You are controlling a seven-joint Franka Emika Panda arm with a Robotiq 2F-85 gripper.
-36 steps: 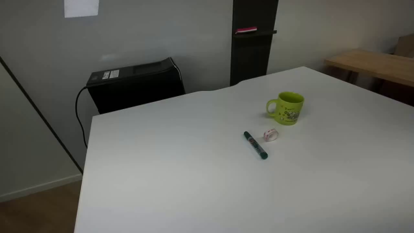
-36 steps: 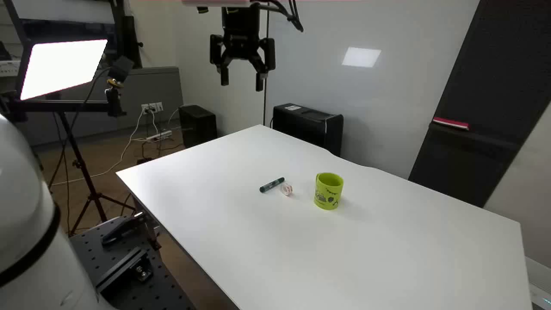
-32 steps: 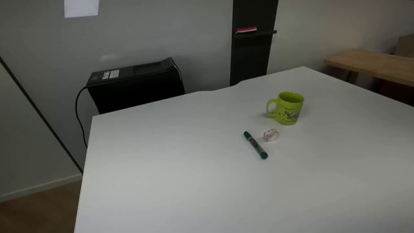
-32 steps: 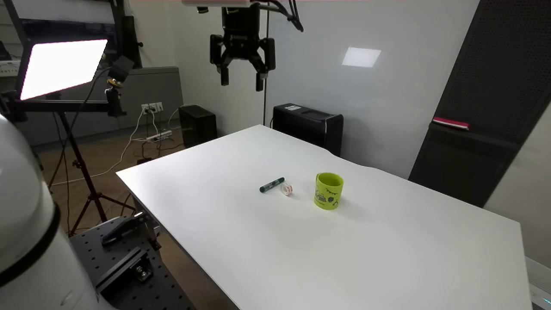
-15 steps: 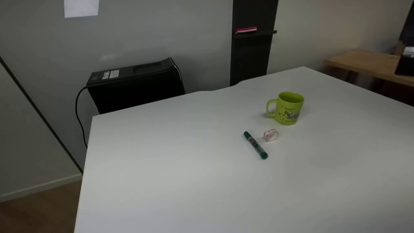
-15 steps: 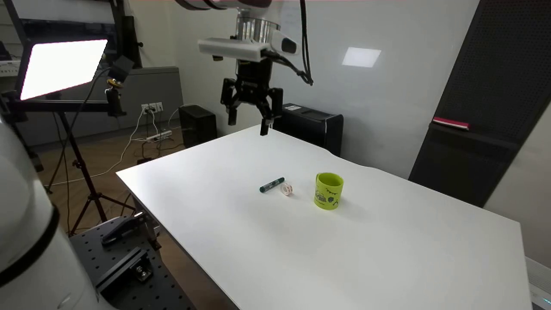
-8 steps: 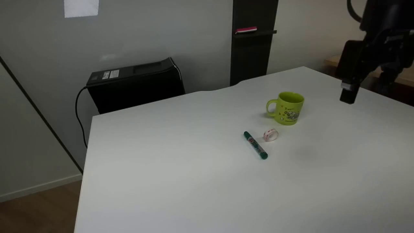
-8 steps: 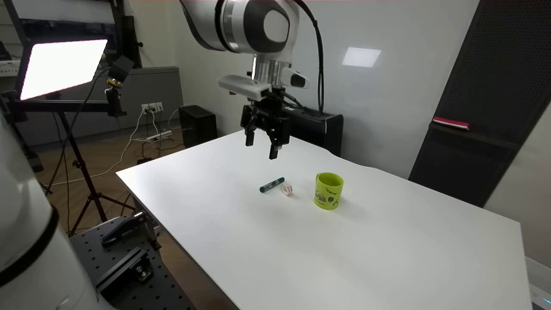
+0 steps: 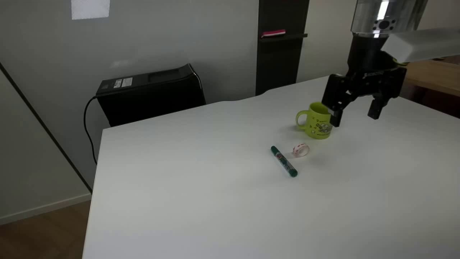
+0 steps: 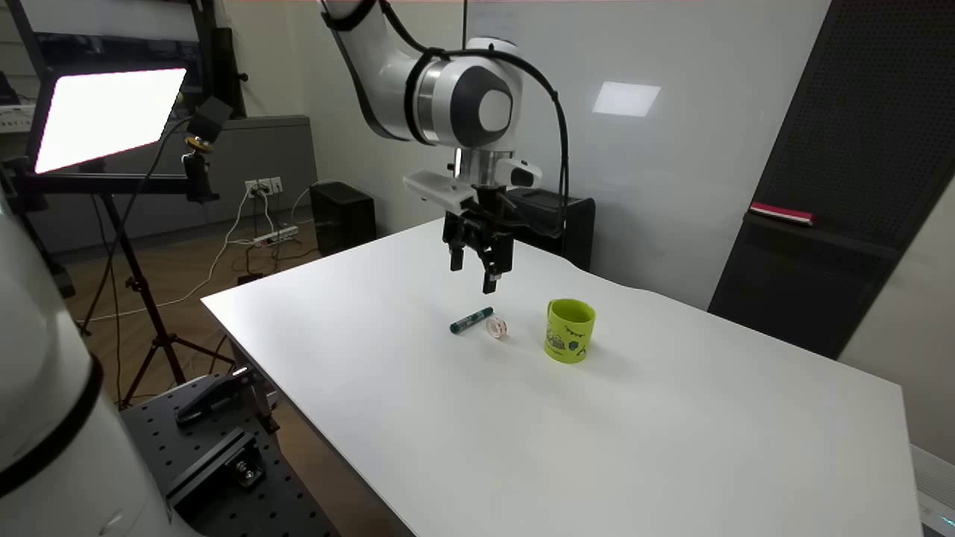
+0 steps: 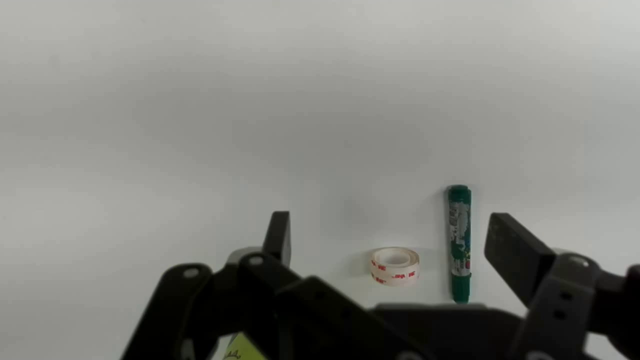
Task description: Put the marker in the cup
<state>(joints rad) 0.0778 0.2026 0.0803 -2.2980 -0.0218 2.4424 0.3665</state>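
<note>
The green marker (image 9: 284, 161) lies flat on the white table, also seen in an exterior view (image 10: 471, 320). The yellow-green mug (image 9: 316, 125) stands upright with its handle to the side; it also shows in an exterior view (image 10: 569, 337). My gripper (image 9: 355, 117) is open and empty above the table; it also shows in an exterior view (image 10: 473, 273), and one finger covers part of the mug's edge. In the wrist view the marker (image 11: 460, 240) lies below, between the spread fingers (image 11: 390, 235), nearer the right one. Only a corner of the mug (image 11: 243, 348) shows there.
A small white tape roll (image 11: 395, 267) with red print lies beside the marker, on the mug's side, between the fingers in the wrist view. The white table (image 10: 671, 447) has a back edge near a black box (image 9: 151, 93) and a wall.
The arm has come down from high above the table toward the marker and tape roll, entering from the right in an exterior view. The gripper stays open. Marker, mug and tape have not moved.
</note>
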